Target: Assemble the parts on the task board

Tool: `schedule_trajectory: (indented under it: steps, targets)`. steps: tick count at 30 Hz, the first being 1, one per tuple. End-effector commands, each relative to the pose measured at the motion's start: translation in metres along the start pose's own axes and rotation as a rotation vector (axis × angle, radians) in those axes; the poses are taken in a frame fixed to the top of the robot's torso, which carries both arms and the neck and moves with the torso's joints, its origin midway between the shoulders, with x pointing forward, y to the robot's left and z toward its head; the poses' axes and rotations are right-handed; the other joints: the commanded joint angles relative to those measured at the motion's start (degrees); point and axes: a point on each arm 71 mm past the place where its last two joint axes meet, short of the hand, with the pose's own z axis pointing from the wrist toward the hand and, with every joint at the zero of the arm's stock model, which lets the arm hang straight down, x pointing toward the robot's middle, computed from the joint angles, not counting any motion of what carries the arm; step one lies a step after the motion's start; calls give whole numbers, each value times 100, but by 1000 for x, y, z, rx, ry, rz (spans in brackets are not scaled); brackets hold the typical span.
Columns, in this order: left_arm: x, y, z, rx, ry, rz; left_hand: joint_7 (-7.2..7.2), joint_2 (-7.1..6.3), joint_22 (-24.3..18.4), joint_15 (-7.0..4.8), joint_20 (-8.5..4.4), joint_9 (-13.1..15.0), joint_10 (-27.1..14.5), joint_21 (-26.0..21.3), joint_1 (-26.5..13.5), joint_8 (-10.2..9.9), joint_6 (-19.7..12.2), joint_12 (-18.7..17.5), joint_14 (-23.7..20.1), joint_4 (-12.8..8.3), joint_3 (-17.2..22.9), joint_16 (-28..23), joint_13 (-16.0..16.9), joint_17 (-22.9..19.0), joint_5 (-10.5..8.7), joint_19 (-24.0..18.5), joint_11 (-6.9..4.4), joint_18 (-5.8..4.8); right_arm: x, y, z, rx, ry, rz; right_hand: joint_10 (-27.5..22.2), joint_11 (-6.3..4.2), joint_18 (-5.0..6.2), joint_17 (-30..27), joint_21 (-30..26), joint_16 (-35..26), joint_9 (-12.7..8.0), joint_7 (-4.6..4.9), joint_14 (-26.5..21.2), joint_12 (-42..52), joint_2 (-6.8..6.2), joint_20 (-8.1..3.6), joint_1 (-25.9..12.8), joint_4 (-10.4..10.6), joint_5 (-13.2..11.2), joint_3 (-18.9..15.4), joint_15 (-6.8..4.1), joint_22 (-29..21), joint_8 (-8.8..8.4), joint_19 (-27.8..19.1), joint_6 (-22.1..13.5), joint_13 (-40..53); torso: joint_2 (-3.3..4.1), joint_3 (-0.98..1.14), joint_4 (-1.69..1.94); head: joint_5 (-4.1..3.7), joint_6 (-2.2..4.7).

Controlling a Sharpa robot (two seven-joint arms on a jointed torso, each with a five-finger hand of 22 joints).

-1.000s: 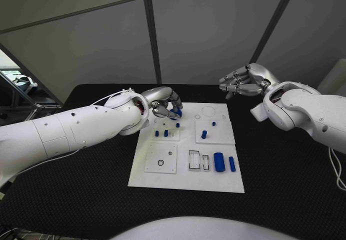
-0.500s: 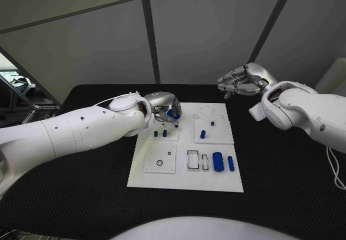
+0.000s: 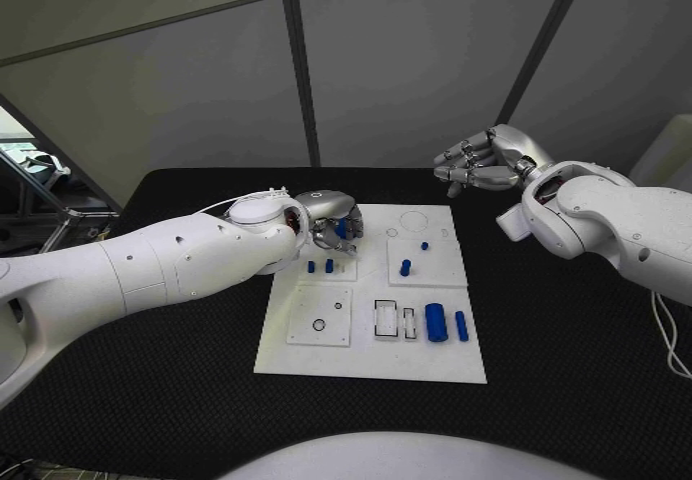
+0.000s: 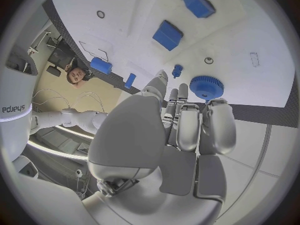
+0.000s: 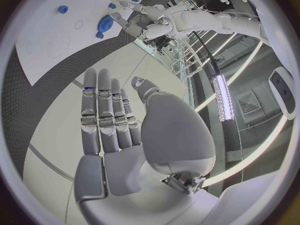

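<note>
The white task board lies in the middle of the black table. My left hand hovers over its far left corner and reaches for a blue toothed gear at its fingertips; the gear shows just under the fingers. A small blue peg stands on the board close beside the gear. My right hand is raised beyond the board's far right corner, fingers stretched out and close together, holding nothing.
Two short blue pegs stand below the left hand, and two more on the right-hand plate. A thick blue cylinder and a thinner one lie near the board's front right, beside rectangular slots.
My left arm has swung inward and the wrist has turned, bringing the hand slightly lower over the board's far left corner. The right hand has barely moved.
</note>
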Motion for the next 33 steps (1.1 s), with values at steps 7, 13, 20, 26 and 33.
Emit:
schedule_trajectory:
  steps: [7, 13, 20, 26, 33]
  targets:
    - [7, 0, 3, -15, 53, 21, -6, 57, 278, -42, -20, -29, 170, 78, 37, -46, 144, -136, 303, -9, 208, 100, -100, 30, 42, 86, 0, -357, 1, 3, 1, -14, 2, 0, 29, 22, 17, -9, -33, -11, -9, 12, 17, -9, 3, -18, -30, 8, 33, 13, 8, -5, -21, 40, 22, -9, 1, -1, 1, -9, -4]
    - [9, 0, 4, -21, 58, 20, -4, 75, 307, -47, -26, -56, 287, 101, 102, -91, 218, -259, 307, -44, 451, 143, -188, 16, 45, 105, -6, -364, 1, 3, 1, -15, 3, 0, 29, 22, 17, -9, -33, -11, -9, 12, 17, -9, 3, -18, -30, 8, 33, 13, 8, -5, -21, 40, 22, -9, -2, 0, 2, -10, -2]
    - [11, 0, 6, -22, 64, 19, -5, 65, 340, -56, -35, -75, 418, 129, 106, -130, 299, -361, 306, -68, 688, 173, -256, -7, 45, 124, -17, -371, 1, 3, 1, -15, 3, 1, 29, 22, 17, -9, -33, -11, -9, 12, 17, -9, 3, -18, -30, 8, 33, 13, 8, -5, -21, 40, 22, -9, -3, -1, 4, -15, -3]
    - [12, 0, 7, -27, 68, 19, 19, -11, 372, -41, -30, -109, 502, 151, 47, -211, 339, -510, 297, -112, 992, 204, -336, -49, 41, 140, -5, -379, 1, 3, 1, -16, 4, 1, 29, 22, 17, -9, -33, -11, -9, 12, 17, -9, 3, -18, -30, 8, 33, 13, 8, -5, -21, 40, 22, -9, -1, -1, 0, -40, 0]
    - [13, 1, 8, -39, 75, 19, 43, -55, 385, -29, -20, -125, 529, 158, -2, -253, 353, -580, 291, -147, 1159, 223, -368, -71, 38, 145, 16, -381, 2, 4, 1, -16, 5, 1, 29, 22, 17, -9, -33, -11, -9, 12, 17, -9, 3, -18, -30, 8, 33, 13, 8, -5, -21, 40, 22, -9, -3, 2, 2, -41, -8]
